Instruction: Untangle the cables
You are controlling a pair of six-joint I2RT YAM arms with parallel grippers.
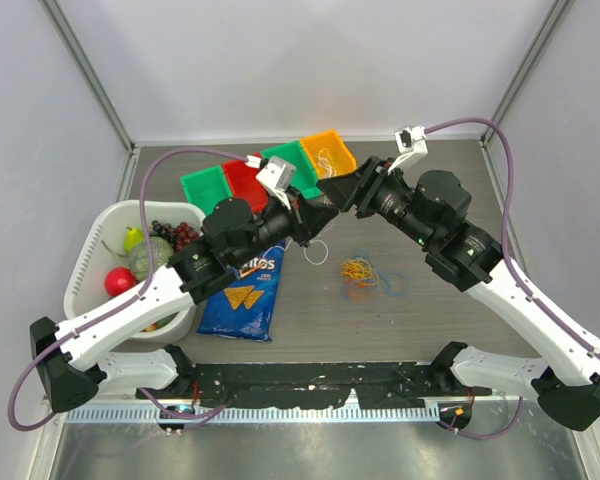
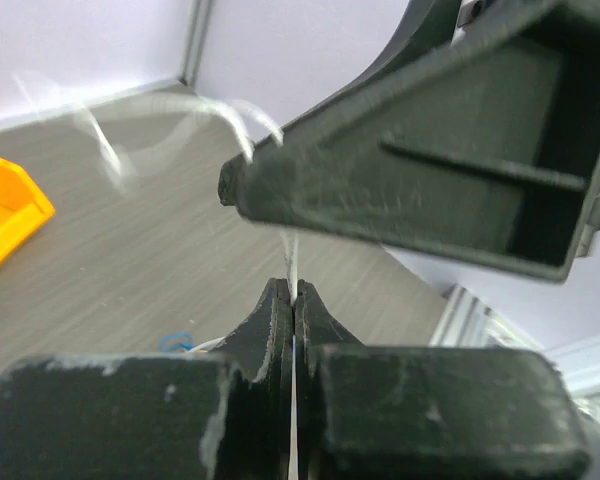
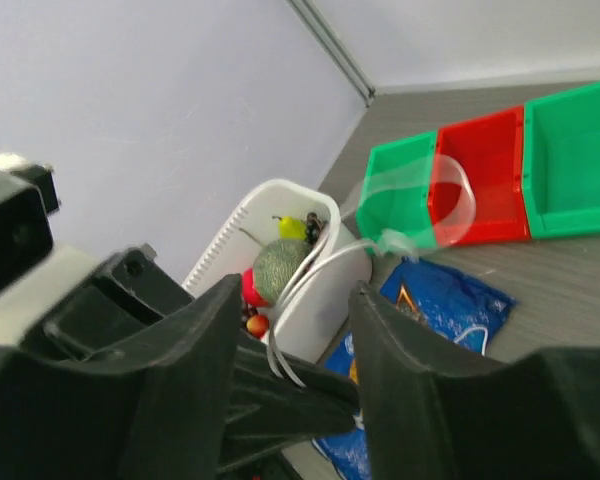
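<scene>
Grey wood-grain table (image 1: 430, 330) fills a white-walled enclosure, and the work is happening in the air above its middle. One white strand (image 2: 290, 255) has been lifted clear of the rest. The left gripper (image 2: 294, 290) is pinched tight on it, jaws together with the thread running up from between them. The right gripper (image 3: 295, 300) sits tip to tip with the left one, and its jaws stand apart. The strand loops loosely through the gap, not clamped.

The rest of the tangle (image 1: 360, 270), orange, yellow and blue loops, lies flat on the table just in front of the two tips. A blue chip bag (image 1: 245, 295) lies to its left, with a white basket (image 1: 95, 240) of fruit beyond that and a row of coloured bins (image 1: 205, 185) at the back.

This looks like a hand-over of a strand already separated. Next, the left arm probably needs to carry the strand away without dragging its trailing loop back into the pile.
</scene>
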